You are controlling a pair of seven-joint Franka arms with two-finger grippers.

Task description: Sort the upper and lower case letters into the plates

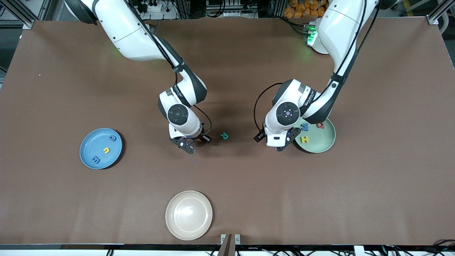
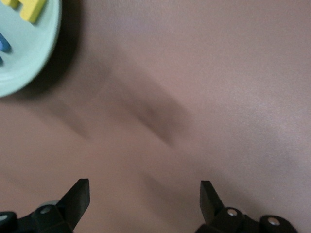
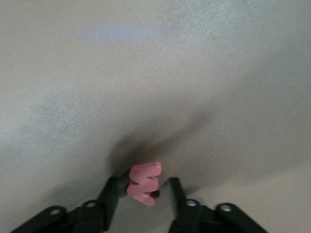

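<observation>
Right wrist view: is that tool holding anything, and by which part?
The right tool is closing around a pink letter, fingers at its two sides; a firm hold cannot be told. The left tool is empty.

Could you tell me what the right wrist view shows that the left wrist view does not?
Only the right wrist view shows a pink w piece between the right gripper fingers. Only the left wrist view shows the open left gripper, the mint green plate rim, a yellow H and a blue letter. Both show bare brown table.
</observation>
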